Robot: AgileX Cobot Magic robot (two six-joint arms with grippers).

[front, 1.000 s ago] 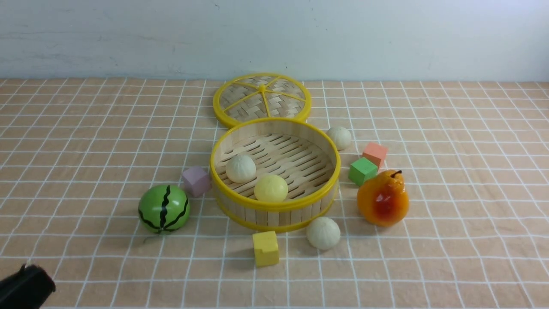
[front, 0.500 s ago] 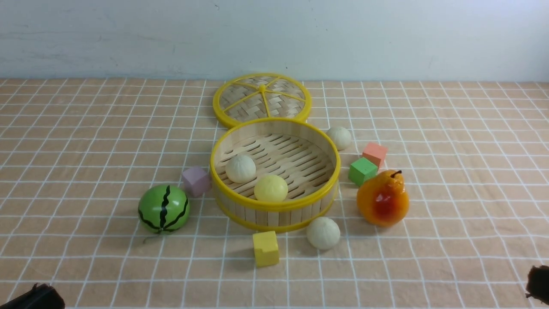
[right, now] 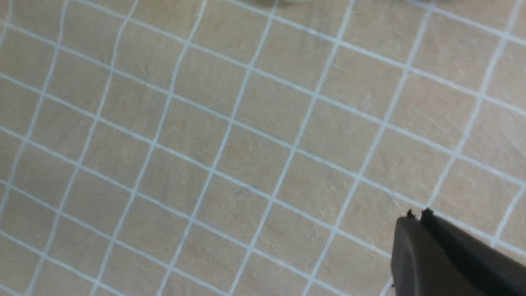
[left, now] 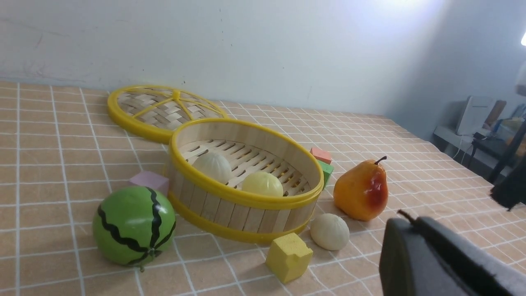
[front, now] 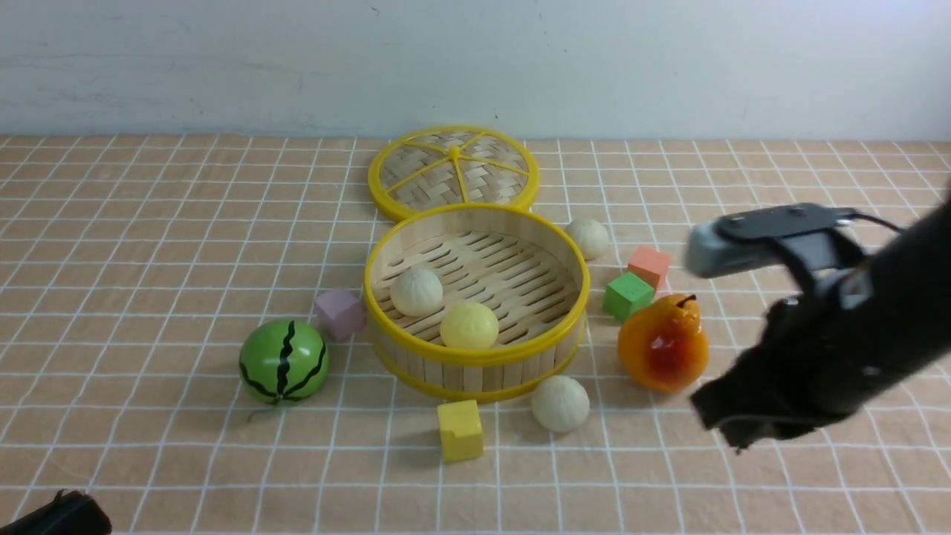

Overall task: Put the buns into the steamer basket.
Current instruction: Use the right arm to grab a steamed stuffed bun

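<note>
The steamer basket [front: 475, 359] stands mid-table with an off-white bun [front: 417, 291] and a pale yellow bun [front: 469, 325] inside. Another off-white bun [front: 560, 403] lies on the cloth just in front of the basket, and a further one [front: 588, 238] lies behind its right side. My right gripper [front: 732, 423] hovers to the right of the pear, shut and empty; in the right wrist view it [right: 418, 213] hangs over bare checked cloth. My left gripper [front: 63, 513] sits at the near left corner, shut [left: 411, 220] on nothing, with the basket [left: 246, 199] and front bun [left: 329, 231] ahead.
A green striped watermelon ball [front: 284, 362] lies left of the basket and an orange pear [front: 663, 343] right of it. The woven lid [front: 453, 169] lies behind. Yellow [front: 460, 429], purple [front: 339, 313], green [front: 628, 296] and salmon [front: 649, 266] cubes sit around the basket.
My right arm has swung in from the lower right corner to beside the pear, and its jaws have closed. The left gripper has sunk toward the near left corner.
</note>
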